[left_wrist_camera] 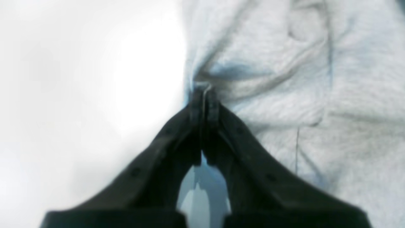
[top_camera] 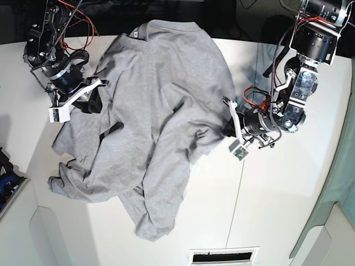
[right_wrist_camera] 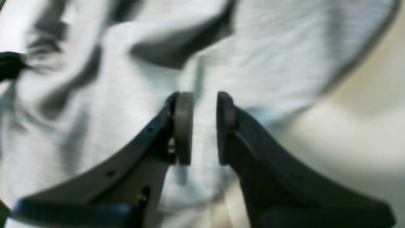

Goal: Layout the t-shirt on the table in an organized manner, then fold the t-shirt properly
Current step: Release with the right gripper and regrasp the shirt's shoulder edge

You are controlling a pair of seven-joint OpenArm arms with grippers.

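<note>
The light grey t-shirt [top_camera: 161, 111] lies crumpled and spread across the white table [top_camera: 277, 210], with no lettering showing. My left gripper [top_camera: 227, 128] is at the shirt's right edge. In the left wrist view its tips [left_wrist_camera: 205, 91] are shut on a pinch of the t-shirt's [left_wrist_camera: 284, 95] edge, with bare table [left_wrist_camera: 79, 95] to the left. My right gripper [top_camera: 95, 104] is over the shirt's upper left part. In the right wrist view that gripper [right_wrist_camera: 204, 101] has its jaws part shut and empty above the t-shirt [right_wrist_camera: 126, 95].
A thin dark seam [top_camera: 238, 199] runs down the table. A slotted vent [top_camera: 222, 256] sits at the front edge. A dark and blue object [top_camera: 5, 172] lies off the table's left side. Red wiring hangs on both arms.
</note>
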